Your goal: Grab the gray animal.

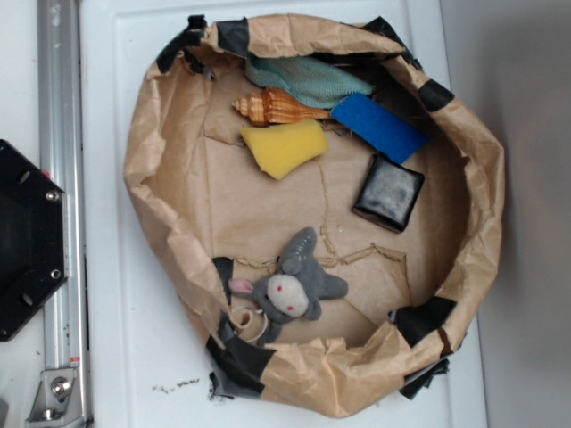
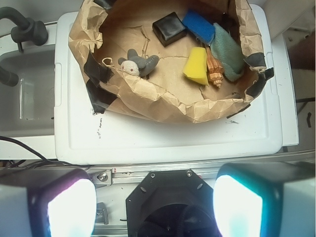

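6 items in a brown paper basket [image 1: 169, 205] w/ black tape patches, set on a white lid [image 1: 116, 357].

- Gray animal [image 1: 290, 287]: plush, pale face, red eyes, pink ear; lies at basket's near-left wall in exterior view, apart from the rest. In wrist view [image 2: 138, 63] it sits by the left wall.
- Block [image 1: 388, 193]: black, square, right of centre.
- Sponge [image 1: 284, 146]: yellow wedge, touching shell.
- Shell [image 1: 275, 107]: brown, spiral, at far side.
- Blue pad [image 1: 379, 127]: flat, between shell & block.
- Cloth [image 1: 308, 80]: teal, against far wall.

Gripper [image 2: 155, 197]: seen in wrist view only, well back from basket, above robot base [image 2: 170, 202]; fingers [image 2: 69, 207] apart, nothing between them.
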Available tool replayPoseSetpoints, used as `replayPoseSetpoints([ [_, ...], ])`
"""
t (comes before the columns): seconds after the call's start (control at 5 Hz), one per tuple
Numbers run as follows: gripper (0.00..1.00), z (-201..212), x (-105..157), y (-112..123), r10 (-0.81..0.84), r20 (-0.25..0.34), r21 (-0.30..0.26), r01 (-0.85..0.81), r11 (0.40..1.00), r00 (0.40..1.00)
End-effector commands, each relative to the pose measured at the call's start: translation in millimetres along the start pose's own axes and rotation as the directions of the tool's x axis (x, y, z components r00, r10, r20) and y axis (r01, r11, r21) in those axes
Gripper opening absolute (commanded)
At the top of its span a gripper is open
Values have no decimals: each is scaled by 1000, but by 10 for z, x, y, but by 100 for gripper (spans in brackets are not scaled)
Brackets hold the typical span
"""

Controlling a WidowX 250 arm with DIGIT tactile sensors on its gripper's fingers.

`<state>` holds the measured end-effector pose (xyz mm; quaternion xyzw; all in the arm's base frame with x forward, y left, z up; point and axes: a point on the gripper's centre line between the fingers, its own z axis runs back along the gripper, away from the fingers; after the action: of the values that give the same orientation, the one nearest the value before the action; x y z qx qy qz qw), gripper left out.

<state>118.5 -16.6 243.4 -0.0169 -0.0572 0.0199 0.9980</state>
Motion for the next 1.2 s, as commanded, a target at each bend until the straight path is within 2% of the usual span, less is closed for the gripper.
replayPoseSetpoints([
  [0.0,100,0,0,0,0,0,0,0,1000,1000],
  [0.2,100,-457,451,12,146,4,28,-146,989,989],
  [0.4,100,-766,926,29,316,35,-25,-316,949,948],
  [0.6,100,-1163,1256,21,508,10,-27,-508,861,861],
  [0.8,100,-1663,1249,-111,633,-159,-30,-645,764,757],
  [1.0,100,-1958,1188,-247,629,-220,6,-643,766,746],
])
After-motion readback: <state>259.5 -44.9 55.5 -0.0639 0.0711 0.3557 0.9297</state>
